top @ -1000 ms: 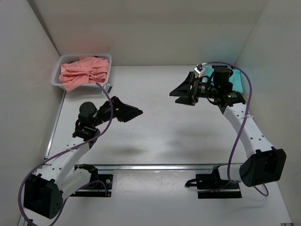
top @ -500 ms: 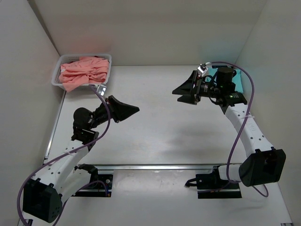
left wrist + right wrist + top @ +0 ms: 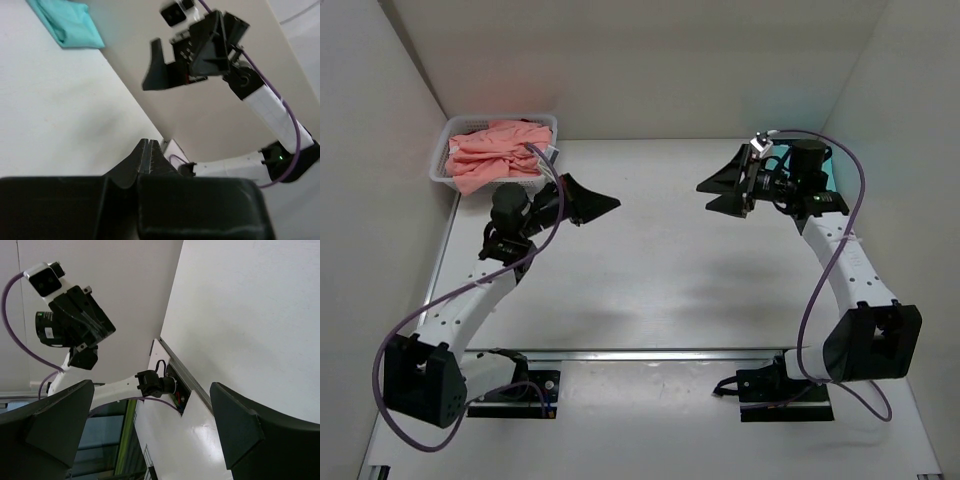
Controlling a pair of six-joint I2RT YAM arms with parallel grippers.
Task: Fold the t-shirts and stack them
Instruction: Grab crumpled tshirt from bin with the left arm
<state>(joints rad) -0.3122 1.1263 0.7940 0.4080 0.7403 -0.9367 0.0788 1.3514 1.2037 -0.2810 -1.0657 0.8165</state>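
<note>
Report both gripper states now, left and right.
Left gripper: jaws closed, holding nothing.
Right gripper: jaws open, holding nothing.

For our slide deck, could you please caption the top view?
Left gripper shut, right gripper open, both empty above the table; pink shirt in the basket, teal shirt at far right.

Basket (image 3: pixel 441 158): white plastic mesh, in the far left corner of the table, close against the left wall.
Table (image 3: pixel 660 260): pale matte top.
Rail (image 3: pixel 660 352): metal strip across the near edge.
Walls (image 3: pixel 650 60): plain pale panels at left, back and right.
Green upright (image 3: pixel 131 440): below the table edge, perhaps a frame post; blurred.
</note>
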